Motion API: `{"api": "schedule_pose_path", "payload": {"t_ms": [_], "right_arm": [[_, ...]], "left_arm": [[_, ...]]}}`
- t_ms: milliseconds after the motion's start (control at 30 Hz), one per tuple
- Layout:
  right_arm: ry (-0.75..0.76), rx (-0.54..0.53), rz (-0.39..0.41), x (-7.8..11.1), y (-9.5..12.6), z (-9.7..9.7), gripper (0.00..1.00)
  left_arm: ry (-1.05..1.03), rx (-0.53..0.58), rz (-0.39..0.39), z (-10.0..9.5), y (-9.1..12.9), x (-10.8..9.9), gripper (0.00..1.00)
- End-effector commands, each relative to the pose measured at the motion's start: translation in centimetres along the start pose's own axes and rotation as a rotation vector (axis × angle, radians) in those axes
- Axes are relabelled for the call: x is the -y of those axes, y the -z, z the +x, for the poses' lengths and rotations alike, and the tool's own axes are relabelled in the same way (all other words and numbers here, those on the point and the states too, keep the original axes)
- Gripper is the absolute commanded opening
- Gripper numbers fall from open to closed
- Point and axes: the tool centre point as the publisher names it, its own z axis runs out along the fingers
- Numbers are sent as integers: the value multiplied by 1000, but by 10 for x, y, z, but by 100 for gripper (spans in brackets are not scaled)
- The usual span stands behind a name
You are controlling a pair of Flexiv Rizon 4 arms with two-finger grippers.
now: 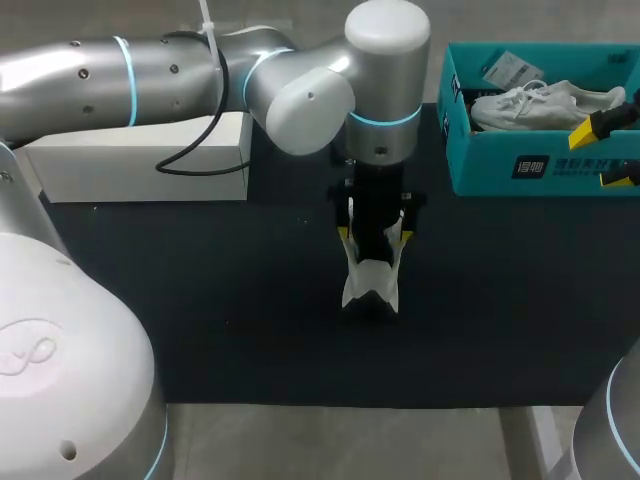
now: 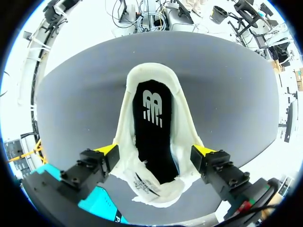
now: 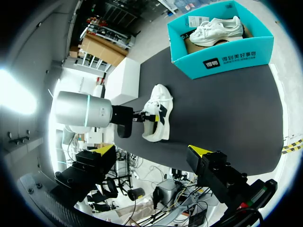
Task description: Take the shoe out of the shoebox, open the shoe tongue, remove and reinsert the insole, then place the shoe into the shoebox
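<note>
One shoe (image 1: 545,103) lies in the shoebox (image 1: 540,165); left pincer (image 2: 155,152) grips a second shoe (image 2: 152,118).

1 shoe (image 1: 368,285) centred within left tool (image 1: 375,240); 2nd shoe (image 1: 545,103) in shoebox (image 1: 540,168), far right.

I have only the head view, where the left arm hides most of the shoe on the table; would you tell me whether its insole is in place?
Observer: Yes; the left wrist view looks into the shoe, and the black insole lies inside it.
Operator: Thank you. Does the left gripper have hold of it?
Observer: The left gripper has one yellow tip against each side of the shoe.
Operator: And is the right gripper carrying anything?
Observer: No; in the right wrist view the right gripper is open, with nothing between its fingers.
</note>
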Motion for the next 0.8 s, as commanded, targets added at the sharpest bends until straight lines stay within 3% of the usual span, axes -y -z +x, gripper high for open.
{"api": "schedule_pose_path", "payload": {"t_ms": [33, 567, 767, 800], "right_arm": [[-2, 4, -1, 0, -1, 0, 100], [-2, 4, -1, 0, -1, 0, 100], [-2, 4, -1, 0, -1, 0, 100], [-2, 4, -1, 0, -1, 0, 100]], "left_arm": [[6, -4, 1, -2, 2, -2, 100], [38, 10, -47, 3, 25, -28, 100], [64, 38, -67, 8, 48, -42, 100], [70, 40, -73, 9, 50, -45, 95]]}}
